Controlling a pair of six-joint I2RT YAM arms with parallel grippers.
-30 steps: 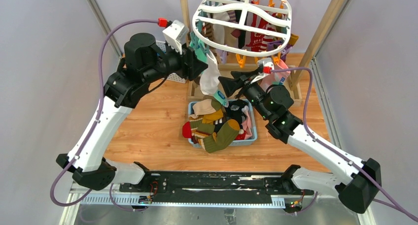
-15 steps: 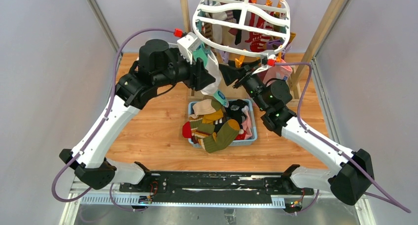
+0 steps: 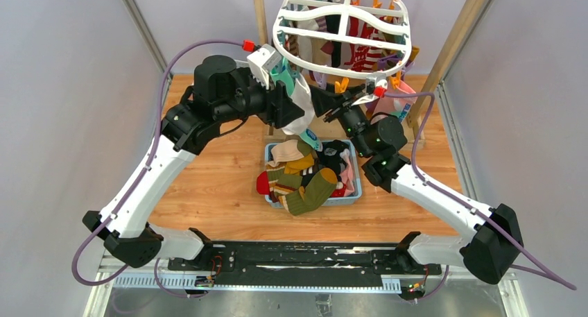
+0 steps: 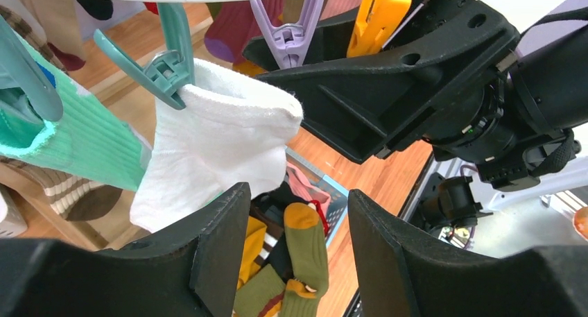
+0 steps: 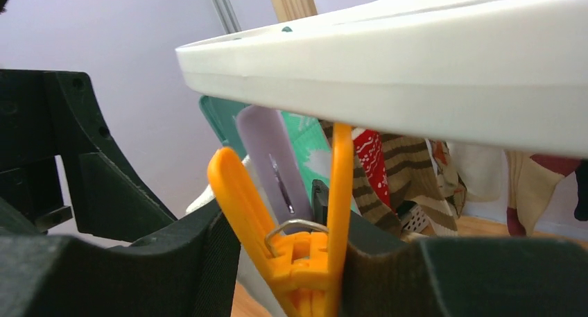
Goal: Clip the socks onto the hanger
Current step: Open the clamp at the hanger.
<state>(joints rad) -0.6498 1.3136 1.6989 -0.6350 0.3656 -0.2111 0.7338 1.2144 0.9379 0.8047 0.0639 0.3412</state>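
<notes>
Raised left tool (image 4: 294, 200) gapes, right tool (image 5: 290, 261) pinches.

**White oval ring hanger** (image 5: 416, 74), hung level, its rim fringed with clothespins. A teal clothespin (image 4: 163, 64) grips a white sock (image 4: 215, 143) by the cuff, beside a clipped mint green sock (image 4: 76, 150). An orange clothespin (image 5: 305, 254) dangles from the rim. Loose mixed-colour socks (image 3: 305, 178) lie heaped in a blue basket (image 3: 337, 200) below.
</notes>
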